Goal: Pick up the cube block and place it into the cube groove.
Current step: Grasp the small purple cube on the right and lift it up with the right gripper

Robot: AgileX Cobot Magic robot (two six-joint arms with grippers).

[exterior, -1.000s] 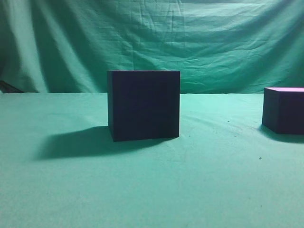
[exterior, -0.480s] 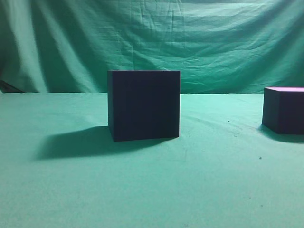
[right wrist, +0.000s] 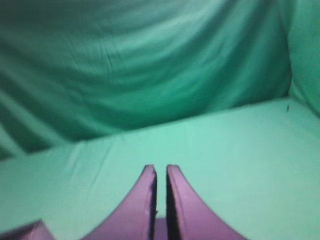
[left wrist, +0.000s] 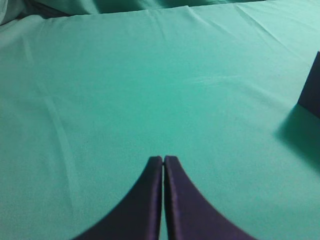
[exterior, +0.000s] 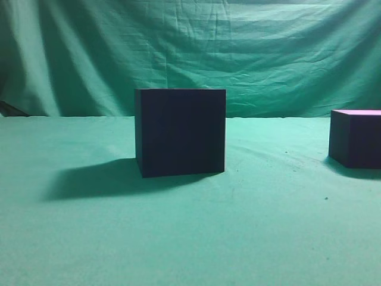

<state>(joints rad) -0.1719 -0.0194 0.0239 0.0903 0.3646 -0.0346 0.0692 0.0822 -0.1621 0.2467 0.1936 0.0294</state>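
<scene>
The cube groove (exterior: 180,131), a large dark navy-black box, stands on the green cloth at the middle of the exterior view. The cube block (exterior: 356,138), a smaller dark cube with a pinkish-purple top, sits at the right edge, partly cut off. Neither gripper shows in the exterior view. In the left wrist view my left gripper (left wrist: 163,159) is shut and empty over bare cloth; a dark box corner (left wrist: 312,90) shows at the right edge. In the right wrist view my right gripper (right wrist: 161,168) is shut and empty; a pinkish-purple corner (right wrist: 25,231) shows at the bottom left.
Green cloth (exterior: 190,238) covers the table, and a green curtain (exterior: 190,47) hangs behind it. The big box casts a shadow (exterior: 95,179) to its left. No other objects show.
</scene>
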